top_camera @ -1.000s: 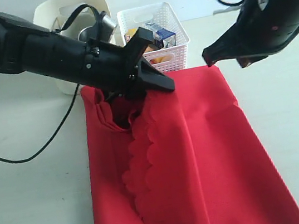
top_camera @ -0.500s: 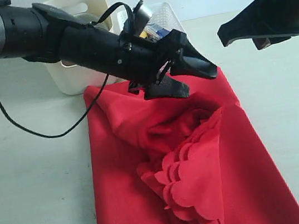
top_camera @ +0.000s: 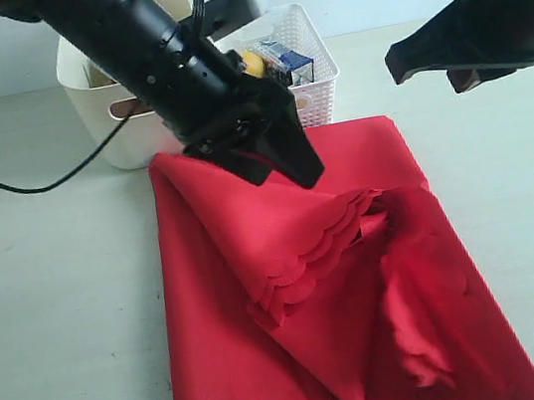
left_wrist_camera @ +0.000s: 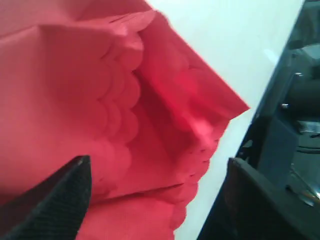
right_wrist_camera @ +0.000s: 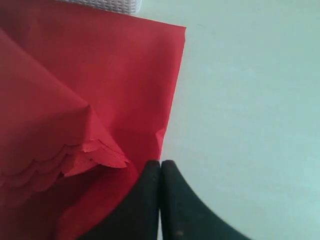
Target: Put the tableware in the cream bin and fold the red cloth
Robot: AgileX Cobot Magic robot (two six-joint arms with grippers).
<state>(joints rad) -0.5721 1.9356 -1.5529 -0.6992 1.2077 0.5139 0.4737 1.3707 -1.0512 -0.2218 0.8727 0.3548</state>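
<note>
Exterior, done: no tableware lies on the table (top_camera: 40, 294); the cream bin (top_camera: 86, 101), upper left, is mostly hidden by the arm, so its contents are unseen.
Exterior, left to do: the red cloth (top_camera: 232, 366), lower centre, is only half folded, with scalloped layers bunched mid-frame.
Exterior, change: the left gripper (top_camera: 286, 172) was clamped on the cloth a few seconds ago — now it is spread wide above it, cloth released.
Left wrist, jaws: apart, holding nothing, cloth beneath.
Right wrist, right gripper (right_wrist_camera: 160, 167): closed and empty, over the cloth's edge.
</note>
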